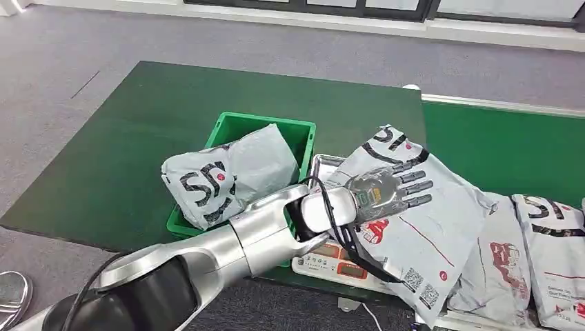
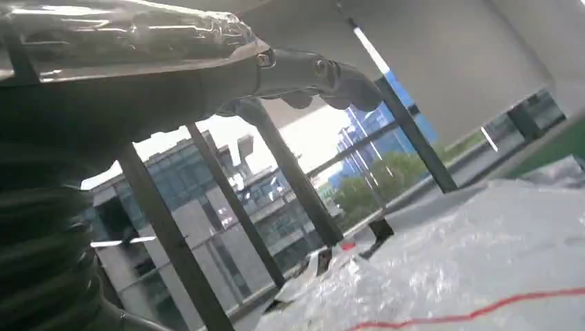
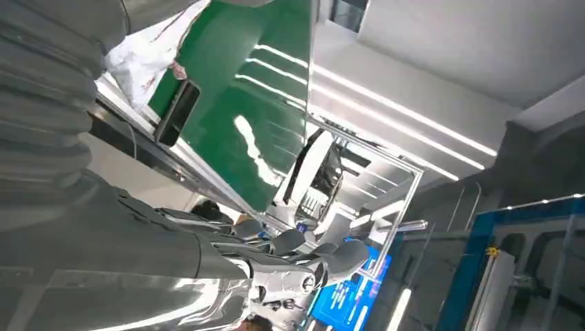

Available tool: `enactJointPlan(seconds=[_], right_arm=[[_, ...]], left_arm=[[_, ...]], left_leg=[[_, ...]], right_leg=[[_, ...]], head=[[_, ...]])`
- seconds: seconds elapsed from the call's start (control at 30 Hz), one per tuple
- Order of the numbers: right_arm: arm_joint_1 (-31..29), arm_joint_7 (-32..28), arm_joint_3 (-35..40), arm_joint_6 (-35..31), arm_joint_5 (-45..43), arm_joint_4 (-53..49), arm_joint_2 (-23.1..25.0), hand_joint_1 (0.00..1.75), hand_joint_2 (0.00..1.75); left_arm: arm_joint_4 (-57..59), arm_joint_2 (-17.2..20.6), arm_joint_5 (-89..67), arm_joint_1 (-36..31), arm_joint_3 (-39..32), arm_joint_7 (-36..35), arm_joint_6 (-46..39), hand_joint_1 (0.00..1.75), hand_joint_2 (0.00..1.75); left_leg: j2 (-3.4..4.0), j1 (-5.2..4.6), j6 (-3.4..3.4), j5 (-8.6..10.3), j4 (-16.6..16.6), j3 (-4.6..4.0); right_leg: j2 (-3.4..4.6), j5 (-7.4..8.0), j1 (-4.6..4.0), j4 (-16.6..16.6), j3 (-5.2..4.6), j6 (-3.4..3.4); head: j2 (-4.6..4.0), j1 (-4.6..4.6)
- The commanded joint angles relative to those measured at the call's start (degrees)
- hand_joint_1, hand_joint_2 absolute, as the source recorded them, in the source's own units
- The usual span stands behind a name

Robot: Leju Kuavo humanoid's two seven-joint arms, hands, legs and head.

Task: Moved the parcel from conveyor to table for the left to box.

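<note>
Grey parcel (image 1: 414, 221) under left hand (image 1: 386, 193).

Silver arm (image 1: 227, 245), black cable (image 1: 341, 238)

The parcel in the green box (image 1: 227, 176) bears a black "SF" logo.

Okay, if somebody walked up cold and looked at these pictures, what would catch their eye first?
Probably the silver left arm reaching across the head view, its left hand spread flat over a big grey parcel that lies on a scale at the near edge of the green table. Next, the green box just left of it, with another grey parcel bulging out over its rim.
</note>
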State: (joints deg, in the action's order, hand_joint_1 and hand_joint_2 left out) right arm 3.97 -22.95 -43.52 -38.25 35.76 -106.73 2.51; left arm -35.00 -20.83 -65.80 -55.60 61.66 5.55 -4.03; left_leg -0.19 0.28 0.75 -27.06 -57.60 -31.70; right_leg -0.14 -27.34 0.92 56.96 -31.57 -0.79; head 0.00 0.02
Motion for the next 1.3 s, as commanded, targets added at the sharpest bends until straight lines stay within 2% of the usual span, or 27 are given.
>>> enactJointPlan(seconds=[0.03,0.2,0.47,0.73,0.87,1.0,1.3], right_arm=[[-3.41,0.55,2.70,-0.23,1.56,4.72,-0.35,0.00,1.75],[-1.55,1.35,1.35,-0.13,2.13,1.86,0.35,0.00,1.75],[-0.54,0.46,2.75,0.70,2.48,0.47,1.48,0.00,1.75],[-1.84,1.15,4.76,0.92,4.60,0.27,2.17,0.00,1.75],[-3.78,2.45,6.45,1.73,6.19,1.23,0.92,0.00,1.75],[-2.87,3.02,8.81,0.61,6.11,2.11,-0.46,0.00,1.75],[-3.23,3.02,11.29,-0.49,6.53,3.17,-0.52,0.00,1.75]], left_arm=[[4.64,0.83,15.41,-4.55,5.32,4.47,9.83,0.00,1.75],[3.75,0.83,27.50,-7.10,9.91,4.12,16.00,0.00,1.75],[5.32,0.83,29.05,-8.52,14.39,3.28,12.61,0.00,1.75],[4.30,0.83,29.01,-8.42,14.80,2.94,10.84,0.00,1.75],[2.65,0.83,29.02,-7.32,15.00,1.92,9.05,0.00,1.75],[2.12,0.83,30.23,-6.24,15.58,1.77,9.12,0.00,1.75],[1.51,0.83,31.20,-4.48,17.07,2.03,8.75,0.00,1.75]], left_leg=[[0.13,0.04,0.00,0.01,-0.02,-0.04],[0.07,0.01,0.00,0.02,-0.04,-0.10],[0.03,0.02,0.01,0.07,-0.02,-0.09],[0.08,0.00,0.01,0.08,0.01,-0.08],[0.13,0.00,0.00,0.04,-0.03,-0.06],[0.14,-0.02,0.00,0.10,0.06,-0.04],[0.06,-0.03,0.00,0.05,0.02,0.01]], right_leg=[[0.12,0.07,-0.05,-0.03,-0.06,0.03],[0.06,0.06,-0.01,0.02,-0.12,0.03],[0.04,0.08,-0.02,-0.01,-0.11,0.04],[0.09,0.10,-0.01,-0.02,-0.12,0.03],[0.14,0.09,0.00,0.01,-0.10,-0.01],[0.15,0.16,0.01,-0.09,-0.08,0.01],[0.07,0.09,0.02,-0.04,-0.01,-0.01]], head=[[0.00,0.00],[0.00,0.00],[0.00,0.00],[0.00,0.00],[0.00,0.00],[0.00,0.00],[0.00,0.00]])
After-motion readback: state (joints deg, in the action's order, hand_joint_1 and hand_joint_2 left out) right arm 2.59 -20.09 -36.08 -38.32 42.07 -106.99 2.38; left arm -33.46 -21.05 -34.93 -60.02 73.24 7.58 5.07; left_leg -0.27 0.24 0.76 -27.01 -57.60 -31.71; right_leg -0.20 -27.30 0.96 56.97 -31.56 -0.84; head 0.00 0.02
